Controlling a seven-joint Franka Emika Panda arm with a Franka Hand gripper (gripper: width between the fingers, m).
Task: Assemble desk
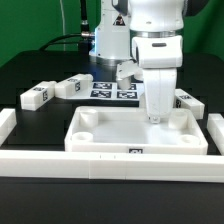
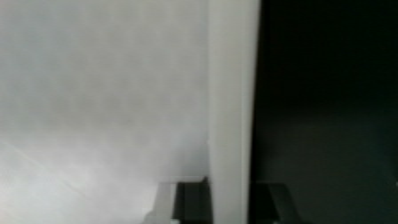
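The white rimmed tabletop (image 1: 105, 136) lies tray-side up in the middle of the table. My gripper (image 1: 156, 117) reaches straight down onto its far wall in the exterior view, right of the middle. In the wrist view the wall (image 2: 235, 100) runs as a white strip between my two dark fingers (image 2: 192, 203), which lie against it on both sides; my gripper (image 2: 237, 192) is shut on it. Two leg blocks (image 1: 38, 95) (image 1: 72, 86) lie on the exterior view's left, a third (image 1: 190, 102) on its right. The fourth leg is not clearly seen.
The marker board (image 1: 108, 90) lies behind the tabletop at the robot's base. The low white border wall (image 1: 110, 162) runs along the front, with ends on the exterior view's left (image 1: 7, 122) and right (image 1: 215, 130).
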